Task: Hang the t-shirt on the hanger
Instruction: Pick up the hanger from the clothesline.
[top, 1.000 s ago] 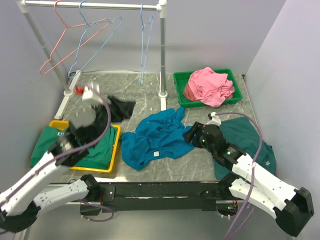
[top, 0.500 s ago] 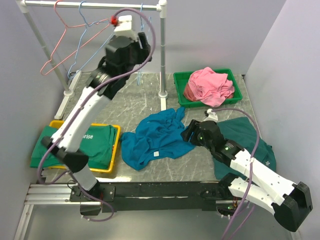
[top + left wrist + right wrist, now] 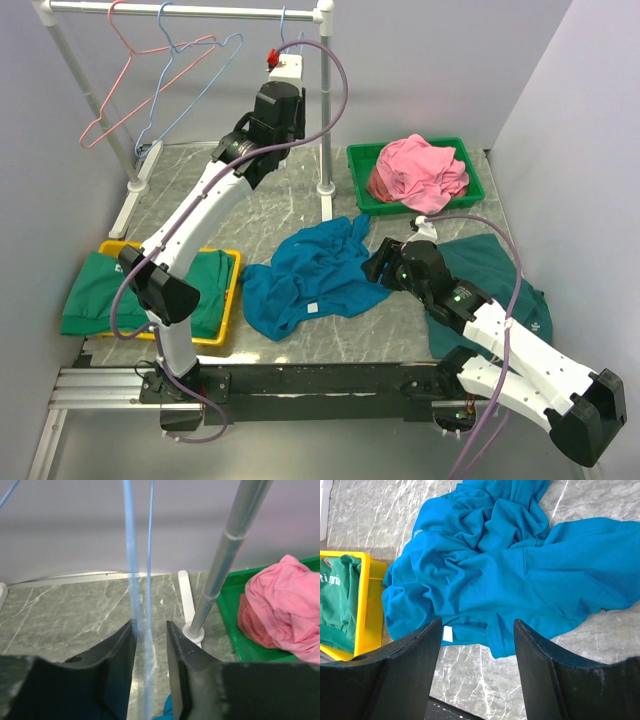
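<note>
The teal-blue t-shirt lies crumpled on the marble table; in the right wrist view its white label shows near the hem. The light-blue wire hanger hangs edge-on from the rail by the right post. My left gripper is raised to it; in the left wrist view the hanger's two wires run down between the narrowly parted jaws of the left gripper. My right gripper is partly open and empty at the shirt's right edge, and hovers above the cloth in its own view.
The rack's right post stands next to the left gripper. Another light-blue hanger and a pink-red one hang at the left. A green bin holds a pink garment. A yellow bin holds a green shirt; another dark green shirt lies right.
My left arm has swung up from the yellow bin to the rail, then right and down onto the hanging light-blue hanger. My right gripper has stayed nearly still by the shirt.
</note>
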{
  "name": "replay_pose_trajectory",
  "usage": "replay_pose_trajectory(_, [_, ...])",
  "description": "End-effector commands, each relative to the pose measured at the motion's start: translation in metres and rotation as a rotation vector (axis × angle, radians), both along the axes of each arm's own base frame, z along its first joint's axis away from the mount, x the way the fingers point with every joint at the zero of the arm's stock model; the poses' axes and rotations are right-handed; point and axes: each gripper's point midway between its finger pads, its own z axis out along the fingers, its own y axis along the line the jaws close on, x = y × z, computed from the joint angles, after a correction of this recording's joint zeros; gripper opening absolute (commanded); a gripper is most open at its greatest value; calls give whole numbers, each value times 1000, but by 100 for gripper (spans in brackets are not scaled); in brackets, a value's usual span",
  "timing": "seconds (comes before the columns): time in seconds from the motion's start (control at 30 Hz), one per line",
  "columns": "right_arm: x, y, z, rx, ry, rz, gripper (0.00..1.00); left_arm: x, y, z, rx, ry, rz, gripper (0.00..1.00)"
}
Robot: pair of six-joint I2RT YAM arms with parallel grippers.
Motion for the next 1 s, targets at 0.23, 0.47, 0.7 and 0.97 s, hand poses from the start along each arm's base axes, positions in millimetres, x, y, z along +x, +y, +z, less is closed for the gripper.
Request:
replay_pose_trajectory(0.23, [4,7,23,27,-49,21,67,9,19,37,-5,-119,36,12])
replay_pose_trajectory(0.47, [5,8,26,18,-52,32,66,-2,34,86,-18,-239,47,1])
replay_pose_trajectory(0.7, [7,8,29,10,-63,32,66,-21,47,98,-27,-256,47,1])
replay_pose_trajectory(0.97, [8,5,27,-11,-64,25,66,-47,54,88,-18,-223,-2,1])
